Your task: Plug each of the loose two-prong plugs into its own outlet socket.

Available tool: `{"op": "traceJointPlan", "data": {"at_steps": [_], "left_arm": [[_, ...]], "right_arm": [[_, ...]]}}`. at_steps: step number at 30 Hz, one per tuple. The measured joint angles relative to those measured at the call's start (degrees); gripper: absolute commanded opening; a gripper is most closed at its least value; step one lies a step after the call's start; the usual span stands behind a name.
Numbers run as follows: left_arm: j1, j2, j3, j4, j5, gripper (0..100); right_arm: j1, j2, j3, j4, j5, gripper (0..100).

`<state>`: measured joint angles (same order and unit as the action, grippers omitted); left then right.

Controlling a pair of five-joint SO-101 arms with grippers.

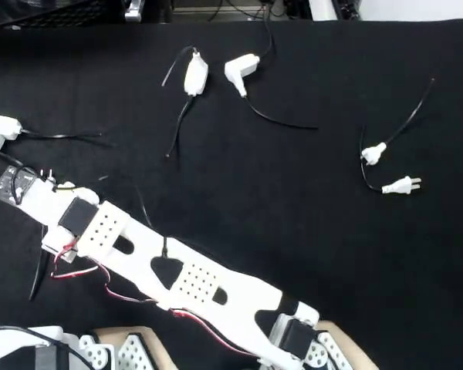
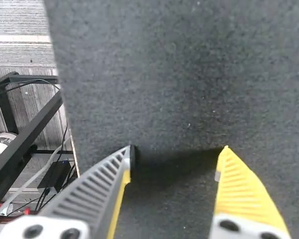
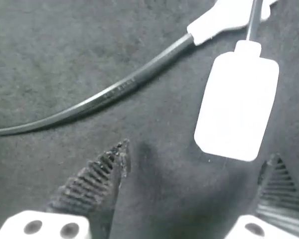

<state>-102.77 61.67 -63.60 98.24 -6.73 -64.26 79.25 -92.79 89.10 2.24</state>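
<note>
Plugs point(image 1: 401, 185) lie loose on the right of the table point(image 1: 309, 231), well apart from the socket point(image 3: 236, 104) just ahead of the right gripper point(image 3: 197, 154), jaws wide open and empty; left gripper point(image 2: 177, 149) likewise. I'd fetch a plug first, gripping its body, prongs clear and level.

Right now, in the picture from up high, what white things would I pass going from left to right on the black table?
First the white block at the left edge → oval white connector → angled white connector → upper small plug → lower plug with its two prongs showing.
</note>
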Motion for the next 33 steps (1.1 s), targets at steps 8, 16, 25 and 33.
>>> {"op": "traceJointPlan", "data": {"at_steps": [8,16,25,33], "left_arm": [[0.0,0.0,0.0,0.0,0.0,27],[0.0,0.0,0.0,0.0,0.0,27],[0.0,0.0,0.0,0.0,0.0,27],[0.0,0.0,0.0,0.0,0.0,27]], "right_arm": [[1.8,0.1,0.0,-1.8,4.9,39.1],[2.0,2.0,-0.3,-1.9,9.7,23.9],[2.1,2.0,-0.4,-2.5,9.8,13.2],[2.3,2.0,-0.4,0.2,10.2,1.2]]}}
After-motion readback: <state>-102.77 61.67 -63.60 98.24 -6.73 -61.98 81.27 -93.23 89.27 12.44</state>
